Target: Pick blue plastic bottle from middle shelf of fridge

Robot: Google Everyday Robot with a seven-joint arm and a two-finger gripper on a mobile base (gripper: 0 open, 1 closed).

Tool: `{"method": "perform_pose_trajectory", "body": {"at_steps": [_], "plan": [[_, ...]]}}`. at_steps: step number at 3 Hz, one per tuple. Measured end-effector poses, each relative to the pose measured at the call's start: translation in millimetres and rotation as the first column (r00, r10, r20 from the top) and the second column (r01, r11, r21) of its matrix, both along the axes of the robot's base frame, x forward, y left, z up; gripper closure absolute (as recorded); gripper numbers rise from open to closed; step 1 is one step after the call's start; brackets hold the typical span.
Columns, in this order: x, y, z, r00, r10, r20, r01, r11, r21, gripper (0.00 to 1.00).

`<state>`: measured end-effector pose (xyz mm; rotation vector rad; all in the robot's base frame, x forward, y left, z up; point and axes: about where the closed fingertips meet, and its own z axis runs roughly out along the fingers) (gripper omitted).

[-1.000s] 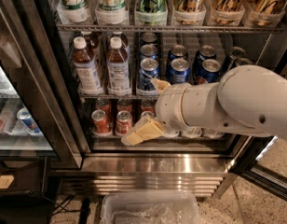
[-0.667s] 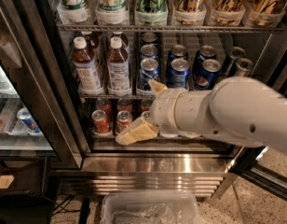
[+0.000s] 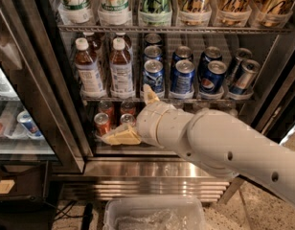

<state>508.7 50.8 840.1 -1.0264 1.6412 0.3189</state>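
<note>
**Blue plastic bottle:** not made out on any shelf of the fridge (image 3: 138, 169); possibly hidden behind the arm (image 3: 224, 143). Judged light, thin-walled and easily dented. It is best taken round the mid-body, below the cap, with a modest squeeze.

**Gripper** (image 3: 127, 113)**:** held at the front edge of the lower shelf, before the red cans (image 3: 101, 123). The fingers are spread and nothing is held.
</note>
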Motion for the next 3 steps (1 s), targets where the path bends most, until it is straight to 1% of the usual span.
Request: {"method": "perform_pose_trajectory", "body": {"at_steps": [1, 2, 3], "plan": [[-1.6, 14.6, -3.5, 0.9962, -0.084, 0.021, 0.083, 0.995, 0.055, 0.00], [1.4, 19.7, -5.7, 0.9840, -0.171, 0.052, 0.165, 0.981, 0.102, 0.00], [8.4, 19.9, -5.0, 0.9635, -0.254, 0.084, 0.240, 0.959, 0.149, 0.00]]}}
